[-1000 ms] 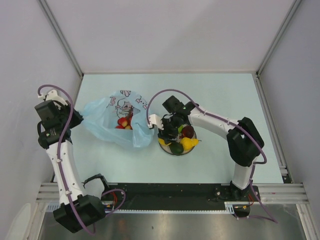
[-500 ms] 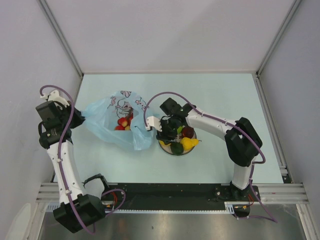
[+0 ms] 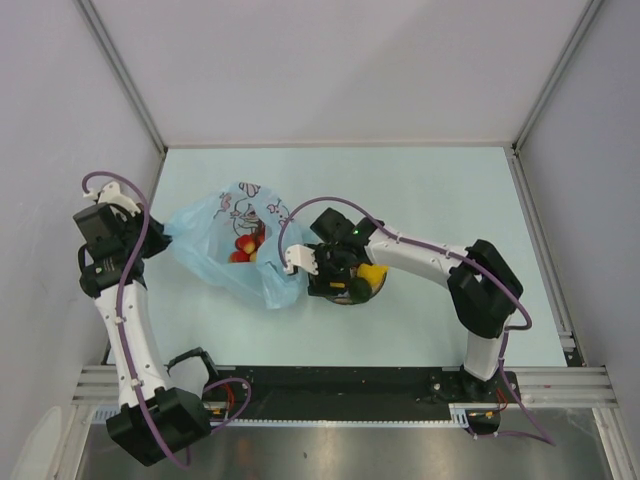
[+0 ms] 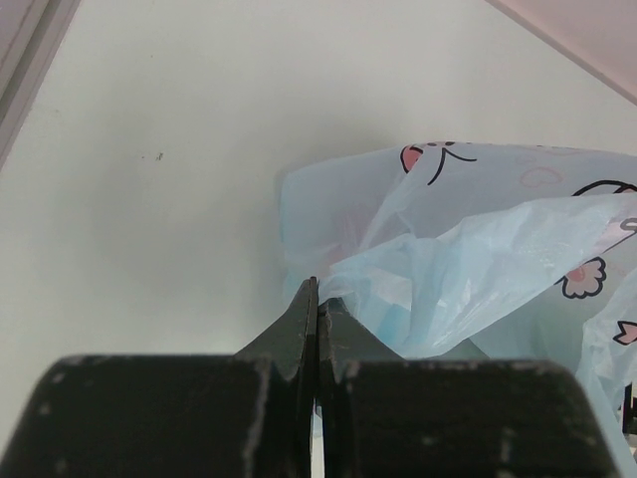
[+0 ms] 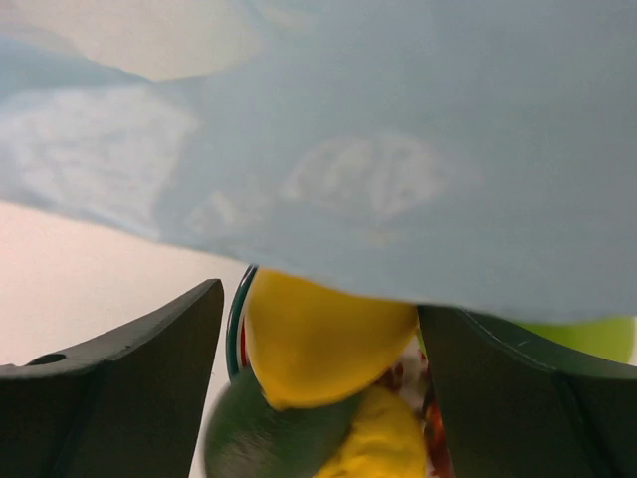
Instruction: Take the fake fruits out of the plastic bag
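The light-blue plastic bag [image 3: 225,250] lies left of centre, with red and yellow fake fruits [image 3: 245,247] showing in its mouth. My left gripper [image 3: 166,236] is shut on the bag's left edge; in the left wrist view the fingertips [image 4: 317,299] pinch the film [image 4: 468,269]. My right gripper [image 3: 322,272] is open, low over the plate's left side, against the bag's right edge. In the right wrist view its gripper [image 5: 323,334] straddles a yellow fruit [image 5: 328,334] without touching it. A dark green fruit [image 5: 269,438] lies below, and the bag [image 5: 348,149] fills the top.
The white plate [image 3: 368,300] holds several fruits, among them a yellow one [image 3: 371,275] and a dark green one [image 3: 355,291]. Its rim [image 5: 237,319] shows in the right wrist view. Enclosure walls stand at left, right and back. The arm bases and a rail are at the near edge.
My right gripper has moved only slightly over the plate, still at the bag's right edge. The left gripper still holds the bag and has barely moved.
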`<move>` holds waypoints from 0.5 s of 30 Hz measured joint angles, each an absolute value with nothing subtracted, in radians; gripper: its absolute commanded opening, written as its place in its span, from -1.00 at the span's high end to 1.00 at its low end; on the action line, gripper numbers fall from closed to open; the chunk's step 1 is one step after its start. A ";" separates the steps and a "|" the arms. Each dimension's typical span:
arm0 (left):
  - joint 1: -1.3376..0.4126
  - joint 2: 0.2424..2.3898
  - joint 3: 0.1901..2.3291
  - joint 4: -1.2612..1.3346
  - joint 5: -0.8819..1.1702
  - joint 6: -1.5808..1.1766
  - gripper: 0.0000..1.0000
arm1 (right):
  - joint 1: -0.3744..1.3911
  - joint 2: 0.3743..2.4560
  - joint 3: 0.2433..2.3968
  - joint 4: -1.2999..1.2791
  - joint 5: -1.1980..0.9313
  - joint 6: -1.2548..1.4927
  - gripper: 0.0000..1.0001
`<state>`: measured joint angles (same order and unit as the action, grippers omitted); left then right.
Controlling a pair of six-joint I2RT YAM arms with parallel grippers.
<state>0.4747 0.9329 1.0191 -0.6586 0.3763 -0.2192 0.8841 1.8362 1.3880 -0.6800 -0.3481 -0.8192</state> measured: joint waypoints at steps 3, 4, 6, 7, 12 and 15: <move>0.474 0.933 1.011 -0.658 0.379 -0.220 1.00 | 0.891 1.833 1.379 -0.678 -0.336 -0.801 -0.70; 0.475 0.933 1.010 -0.658 0.379 -0.220 0.99 | 0.892 1.831 1.375 -0.680 -0.332 -0.797 -0.77; 0.475 0.933 1.010 -0.657 0.382 -0.220 0.99 | 0.893 1.827 1.374 -0.690 -0.324 -0.786 -0.99; 0.475 0.933 1.010 -0.656 0.385 -0.220 0.99 | 0.894 1.824 1.377 -0.698 -0.321 -0.782 -0.99; 0.475 0.933 1.010 -0.653 0.399 -0.220 0.99 | 0.883 1.824 1.463 -0.785 -0.327 -0.753 -0.99; 0.475 0.933 1.010 -0.653 0.402 -0.220 0.99 | 0.861 1.824 1.593 -0.825 -0.373 -0.716 -0.99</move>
<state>0.4747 0.9329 1.0100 -0.6525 0.4019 -0.2199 0.8608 1.8236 1.5929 -0.8253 -0.3729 -0.7162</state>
